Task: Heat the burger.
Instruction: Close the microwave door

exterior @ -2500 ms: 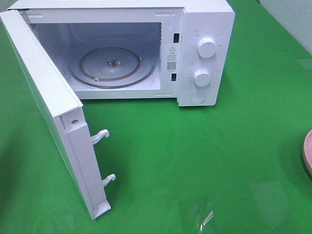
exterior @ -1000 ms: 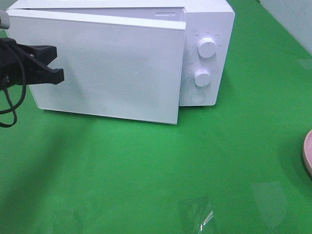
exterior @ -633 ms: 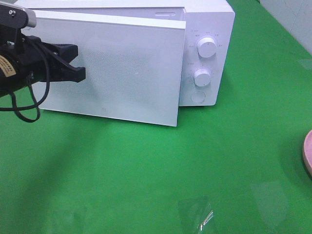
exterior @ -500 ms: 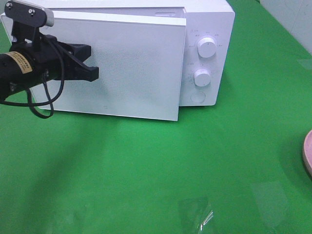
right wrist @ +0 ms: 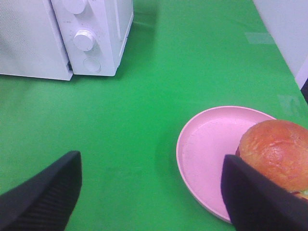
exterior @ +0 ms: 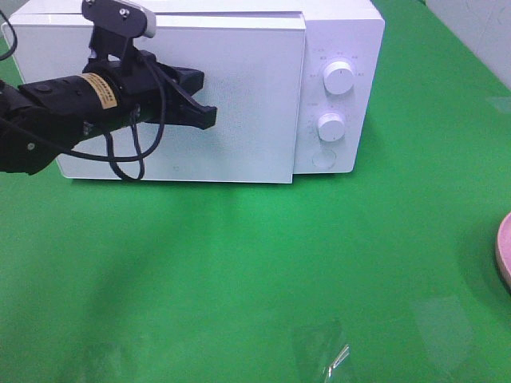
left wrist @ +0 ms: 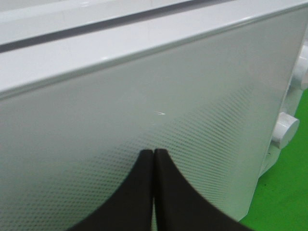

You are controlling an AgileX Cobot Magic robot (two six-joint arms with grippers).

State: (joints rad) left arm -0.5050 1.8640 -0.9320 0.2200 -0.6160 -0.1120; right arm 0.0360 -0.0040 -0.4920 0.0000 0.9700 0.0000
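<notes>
No text can be read. The microwave's control panel (exterior: pixel 335 88) carries small grey markings around its upper knob (exterior: pixel 339 78) and lower knob (exterior: pixel 330 126), too fine to make out. A yellow label (exterior: pixel 97 88) with dark print sits on the left arm (exterior: pixel 56 112); its lettering is blurred.

Microwave (exterior: pixel 339 48): smooth white casing, semi-gloss; door (exterior: pixel 239 120) with a fine dotted mesh texture behind a satin face. Knobs (exterior: pixel 339 78): white, probably plastic.
Table (exterior: pixel 319 263): green covering, smooth with a soft sheen.
Left gripper (left wrist: pixel 154 156): matt black jaws, smooth.
Plate (right wrist: pixel 211 144): pink, smooth, low sheen.
Burger (right wrist: pixel 276 149): bun glossy orange-brown, slightly dimpled.
</notes>
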